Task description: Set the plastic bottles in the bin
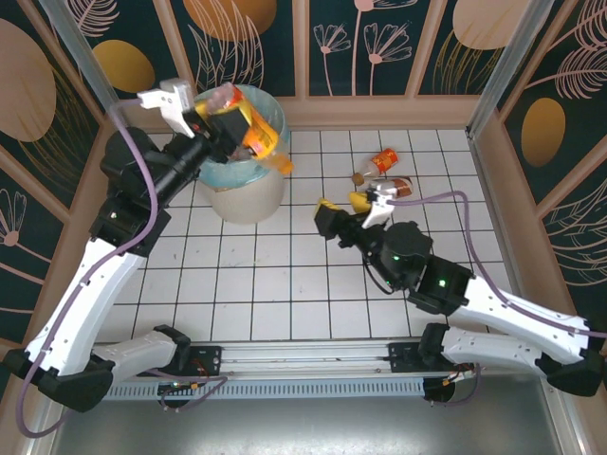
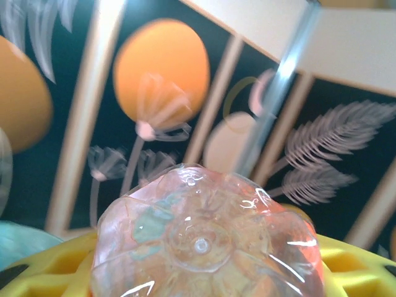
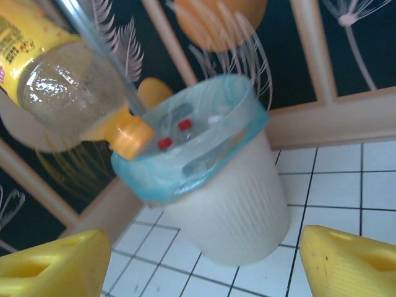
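Note:
My left gripper (image 1: 228, 109) is shut on a plastic bottle (image 1: 263, 140) with a yellow label and an orange cap, held above the bin's right rim with the cap pointing down and right. The bottle's clear base (image 2: 204, 241) sits between my yellow fingers (image 2: 37, 272). The same bottle (image 3: 62, 86) hangs at the upper left in the right wrist view. The cream bin (image 1: 248, 194) (image 3: 229, 204) has a blue-green liner and holds red-capped bottles (image 3: 184, 124). My right gripper (image 1: 343, 203) (image 3: 204, 266) stands open and holds nothing, above the tiles right of the bin.
Two more bottles lie on the white tiles at the back right: an orange-labelled one (image 1: 384, 161) and a brownish one (image 1: 396, 187). Patterned wall panels close in the floor, with a metal post (image 1: 503, 66) at the back right corner.

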